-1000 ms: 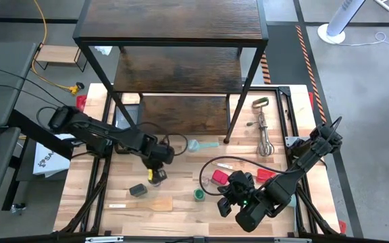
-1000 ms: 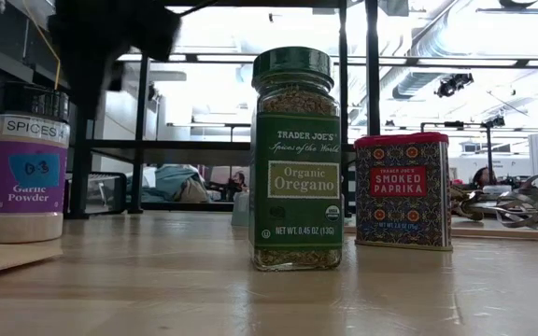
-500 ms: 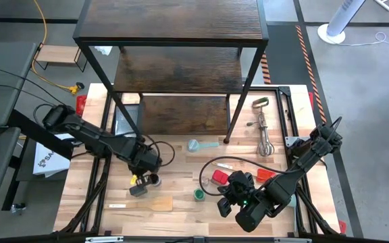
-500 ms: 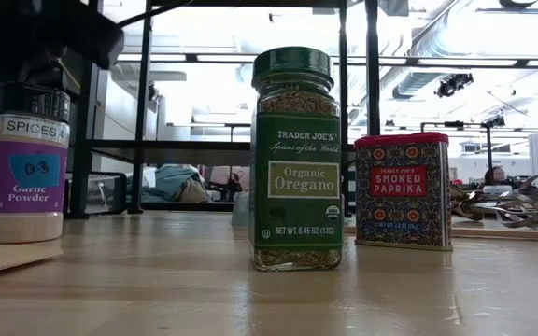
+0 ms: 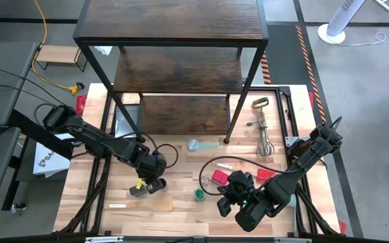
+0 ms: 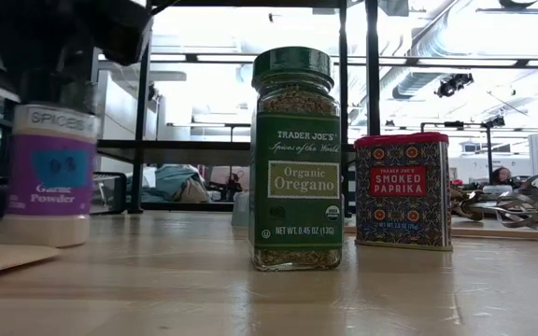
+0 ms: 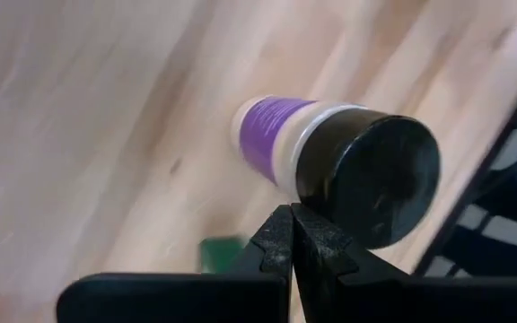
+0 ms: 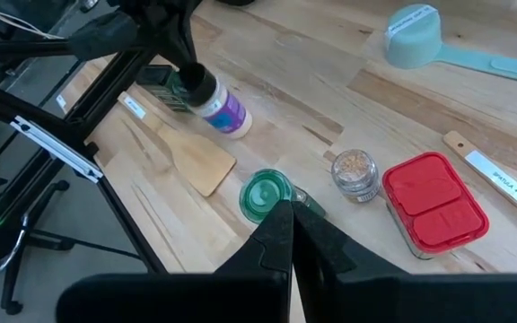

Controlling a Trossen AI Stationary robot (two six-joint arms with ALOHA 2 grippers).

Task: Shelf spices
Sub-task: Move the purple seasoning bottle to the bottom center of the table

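- Five spices are all sitting down on the table (image 6: 250, 303), none yet on the shelf (image 5: 174, 20), whose boards are showing bare from above.
- The left gripper (image 7: 290, 215) is the one working: a second ago it was riding higher and nearer the shelf legs; now it is down at the white-labelled powder jar (image 6: 49, 173).
- Its fingers are pinched fully together, tips pressed right against the jar's dark lid, so nothing is being held.
- That jar is shifting: in the low view it has slid sideways toward the green-lidded jar (image 6: 296, 159) since half a second ago, but it is still standing upright.
- My read: this is a nudge, not a grasp; the jaws would need to be opening around the jar before any lift to the shelf, and a tip-over is still possible.
- The red tin (image 6: 403, 191) and green-lidded jar are standing exactly where they were; the tiny pale jar (image 8: 353, 170) is sitting between them.
- The right gripper (image 8: 285, 208) is waiting, also clamped shut and empty, hovering just beside the green lid, unmoved over the last second.
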